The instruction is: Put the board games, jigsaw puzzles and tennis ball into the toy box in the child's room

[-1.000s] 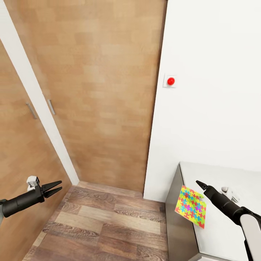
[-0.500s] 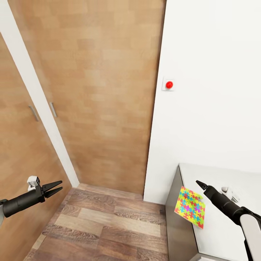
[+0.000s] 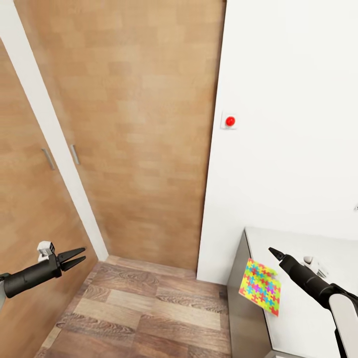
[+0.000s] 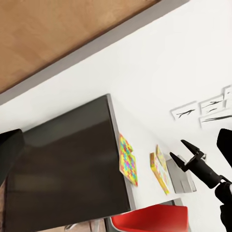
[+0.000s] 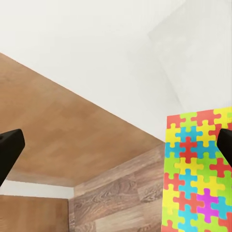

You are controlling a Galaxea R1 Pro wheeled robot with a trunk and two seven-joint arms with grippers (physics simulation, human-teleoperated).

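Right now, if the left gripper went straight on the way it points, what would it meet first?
Probably the dark cabinet side: the left gripper points across the open floor toward it. Depth is unclear.

The tall sliding door panels [image 3: 139,124] showed a matt, light-brown wood-block finish, with slim brushed-metal pull handles [image 3: 74,154]. The plank floor [image 3: 149,313] was darker wood with pronounced grain and a low sheen. The plain white wall [image 3: 293,149] appeared smooth and matt; its small round red button [image 3: 229,121] looked like glossy plastic. The pale grey-white table top [image 3: 308,278] was smooth and faintly satin, over a dark grey glossy side panel [image 3: 243,308]. The thin multicoloured jigsaw puzzle sheet [image 3: 260,286] appeared flat, printed card, matt. Both black grippers [image 3: 72,259] [image 3: 277,255] looked like matt plastic. In the left wrist view a red chair seat [image 4: 150,220] showed a smooth, slightly glossy plastic surface.
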